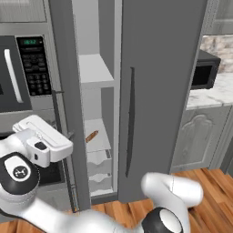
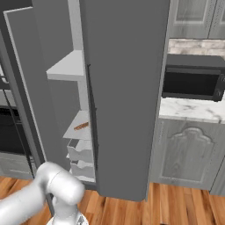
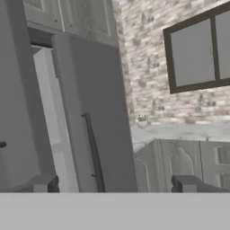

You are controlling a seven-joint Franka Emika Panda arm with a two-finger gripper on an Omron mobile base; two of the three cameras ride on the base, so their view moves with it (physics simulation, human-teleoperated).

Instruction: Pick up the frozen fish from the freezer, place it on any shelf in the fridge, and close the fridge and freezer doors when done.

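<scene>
The freezer point(image 1: 96, 73) stands open, its narrow door point(image 1: 68, 91) swung out to the left, showing white shelves and white drawers point(image 1: 99, 170). The orange-brown frozen fish lies on a lower freezer shelf. To the right, the fridge's wide grey door point(image 1: 159, 91) with its slim dark handle point(image 1: 131, 123) looks shut, so the shelf inside is hidden. My gripper point(image 3: 117, 184) is open and empty, its fingertips point(image 3: 45, 183) wide apart, facing the fridge door point(image 3: 96, 112) from the left. The white hand point(image 1: 43, 139) hangs low, left of the freezer door.
A grey oven and microwave stack point(image 1: 27, 68) stands left of the open freezer door. Right of the fridge is a marble counter point(image 2: 189, 110) carrying a black microwave point(image 2: 191, 83), above grey cabinets point(image 2: 184, 154). The floor point(image 2: 176, 206) is wooden.
</scene>
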